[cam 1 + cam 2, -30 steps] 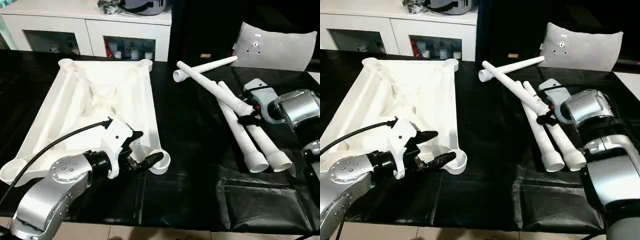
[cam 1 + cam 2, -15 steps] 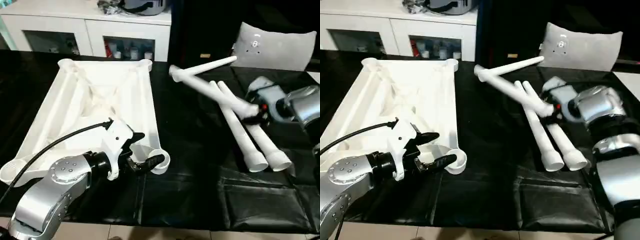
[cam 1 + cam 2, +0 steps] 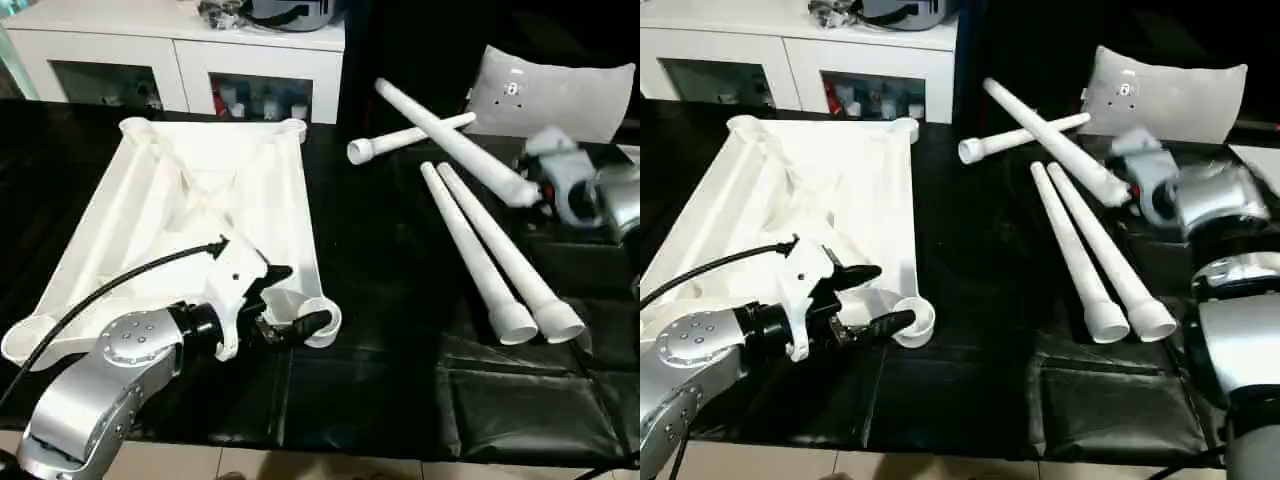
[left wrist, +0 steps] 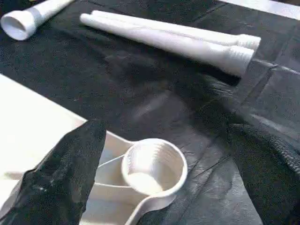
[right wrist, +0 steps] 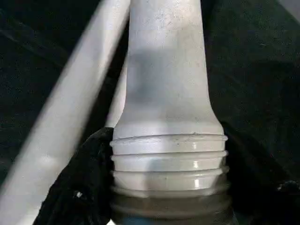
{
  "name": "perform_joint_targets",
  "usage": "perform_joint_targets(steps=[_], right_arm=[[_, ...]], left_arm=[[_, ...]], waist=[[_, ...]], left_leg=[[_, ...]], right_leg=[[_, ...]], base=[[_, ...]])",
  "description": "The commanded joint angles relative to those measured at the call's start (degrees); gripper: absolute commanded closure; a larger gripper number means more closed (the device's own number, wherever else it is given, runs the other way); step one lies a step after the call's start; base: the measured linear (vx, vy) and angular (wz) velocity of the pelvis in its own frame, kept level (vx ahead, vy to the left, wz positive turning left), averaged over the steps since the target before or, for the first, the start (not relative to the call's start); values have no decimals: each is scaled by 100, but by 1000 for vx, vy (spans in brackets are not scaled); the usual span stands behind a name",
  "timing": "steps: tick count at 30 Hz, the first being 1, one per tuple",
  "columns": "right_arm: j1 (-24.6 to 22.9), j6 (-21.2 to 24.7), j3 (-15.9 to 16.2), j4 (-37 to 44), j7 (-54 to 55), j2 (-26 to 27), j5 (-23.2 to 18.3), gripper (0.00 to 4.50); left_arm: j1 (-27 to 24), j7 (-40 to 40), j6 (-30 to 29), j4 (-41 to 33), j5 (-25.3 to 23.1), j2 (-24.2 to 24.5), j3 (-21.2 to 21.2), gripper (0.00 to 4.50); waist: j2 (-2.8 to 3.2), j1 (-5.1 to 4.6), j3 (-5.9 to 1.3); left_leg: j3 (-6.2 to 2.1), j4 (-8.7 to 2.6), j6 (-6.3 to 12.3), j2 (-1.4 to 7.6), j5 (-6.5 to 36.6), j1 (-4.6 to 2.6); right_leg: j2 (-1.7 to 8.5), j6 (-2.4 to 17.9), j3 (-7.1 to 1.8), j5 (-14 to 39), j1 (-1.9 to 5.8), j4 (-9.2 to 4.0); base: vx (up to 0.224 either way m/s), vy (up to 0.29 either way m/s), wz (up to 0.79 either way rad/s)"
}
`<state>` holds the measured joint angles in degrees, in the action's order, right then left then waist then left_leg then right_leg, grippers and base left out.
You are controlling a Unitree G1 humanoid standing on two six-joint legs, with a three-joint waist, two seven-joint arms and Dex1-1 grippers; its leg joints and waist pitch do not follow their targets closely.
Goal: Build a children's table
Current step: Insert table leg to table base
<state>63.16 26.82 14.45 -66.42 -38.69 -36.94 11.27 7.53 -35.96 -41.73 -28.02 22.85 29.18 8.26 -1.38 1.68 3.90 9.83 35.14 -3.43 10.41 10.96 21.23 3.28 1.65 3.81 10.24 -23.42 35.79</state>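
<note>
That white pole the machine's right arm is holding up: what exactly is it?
It is a table leg: a long, round, white tube, seemingly plastic, tapering toward its far tip. Its thick end carries ribbed rings, like a thread. The right gripper clamps that ringed end between its black jaws. The leg slants up off the black cloth, crossing above another leg lying there.

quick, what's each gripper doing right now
Left gripper: open, fingers either side of the tabletop's corner socket, holding nothing.
Right gripper: shut on the threaded end of a leg, lifted off the mat.
</note>
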Motion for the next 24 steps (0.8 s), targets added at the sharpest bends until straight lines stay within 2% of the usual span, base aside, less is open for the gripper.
perform_joint_targets(steps=[1,5,8,11,14,24], right_arm=[[72,-135,47,-62,116,-6,99,170],[46,-516,263,-245,-79,30,320,170],[31,-621,356,-293,-203,32,426,170],[5,-801,595,-411,-511,30,666,170],[49,-849,769,-495,-786,7,843,170],[134,-1061,976,-488,-1177,-40,1065,170]], left_arm=[[77,-18,-57,-85,50,60,56,0],[68,-11,-62,-92,49,57,19,0],[64,-12,-60,-92,41,55,10,0],[57,-17,-67,-95,43,63,-10,0],[55,-11,-75,-96,47,69,-26,0],[50,0,-80,-93,42,67,-27,0]], waist=[[-11,-13,-368],[-21,-24,-359],[-20,-19,-362],[-8,-16,-352],[-11,-13,-344],[-10,-39,-334]], left_leg=[[-56,-308,54,201,1299,-7],[-47,-299,100,199,1323,0],[-48,-295,136,209,1249,12],[-48,-293,144,215,1320,9],[-53,-296,148,217,1366,6],[-63,-293,140,219,1491,-1]], right_leg=[[363,1160,-254,1778,290,-451],[367,1140,-258,1878,278,-461],[360,1162,-261,1760,273,-440],[359,1220,-258,1762,262,-439],[361,1194,-261,1838,265,-445],[364,1132,-257,2063,248,-460]], base=[[0,0,0],[0,0,0],[0,0,0],[0,0,0],[0,0,0],[0,0,0]])
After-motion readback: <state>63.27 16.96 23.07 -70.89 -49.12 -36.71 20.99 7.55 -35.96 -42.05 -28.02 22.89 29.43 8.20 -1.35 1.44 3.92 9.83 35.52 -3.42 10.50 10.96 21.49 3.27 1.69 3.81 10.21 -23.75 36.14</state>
